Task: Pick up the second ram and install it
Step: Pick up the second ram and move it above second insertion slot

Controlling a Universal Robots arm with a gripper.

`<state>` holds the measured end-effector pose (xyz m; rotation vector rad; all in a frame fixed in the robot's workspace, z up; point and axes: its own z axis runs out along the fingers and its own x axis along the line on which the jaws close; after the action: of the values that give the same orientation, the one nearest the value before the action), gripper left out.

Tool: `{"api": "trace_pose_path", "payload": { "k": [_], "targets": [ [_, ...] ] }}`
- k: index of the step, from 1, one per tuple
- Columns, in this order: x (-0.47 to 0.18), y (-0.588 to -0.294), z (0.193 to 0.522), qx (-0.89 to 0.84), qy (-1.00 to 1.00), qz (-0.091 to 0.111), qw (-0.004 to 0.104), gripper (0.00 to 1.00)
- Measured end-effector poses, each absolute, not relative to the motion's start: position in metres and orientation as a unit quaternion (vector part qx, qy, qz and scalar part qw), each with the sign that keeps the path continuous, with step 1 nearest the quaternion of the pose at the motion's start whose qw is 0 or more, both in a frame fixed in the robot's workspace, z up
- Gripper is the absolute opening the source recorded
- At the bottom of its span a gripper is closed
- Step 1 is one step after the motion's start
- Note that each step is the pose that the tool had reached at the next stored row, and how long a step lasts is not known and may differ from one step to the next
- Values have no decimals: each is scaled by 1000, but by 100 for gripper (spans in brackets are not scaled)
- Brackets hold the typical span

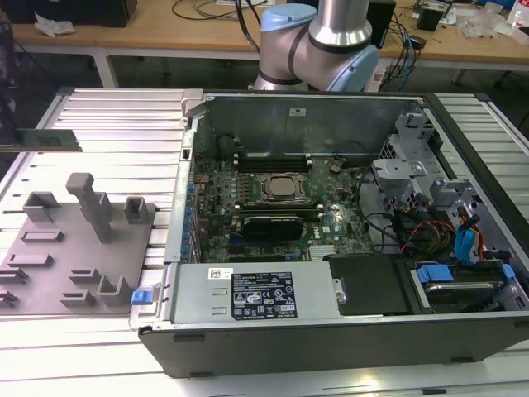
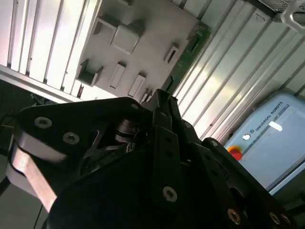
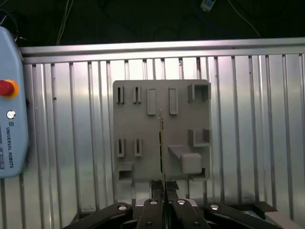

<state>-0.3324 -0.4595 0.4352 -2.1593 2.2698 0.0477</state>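
Silver arm [image 1: 343, 21] with pale-blue joint caps [image 1: 285, 25], black screw-studded claw [image 3: 163, 185].

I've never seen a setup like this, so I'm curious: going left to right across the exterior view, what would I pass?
Grey slotted tray → processor socket → grey drive cage → orange and blue cables.
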Motion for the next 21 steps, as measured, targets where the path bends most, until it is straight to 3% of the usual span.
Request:
{"api": "trace_pose_path", "payload": {
  "k": [21],
  "targets": [
    [-206, -459, 434, -689, 724, 18, 1, 13]
  ]
}}
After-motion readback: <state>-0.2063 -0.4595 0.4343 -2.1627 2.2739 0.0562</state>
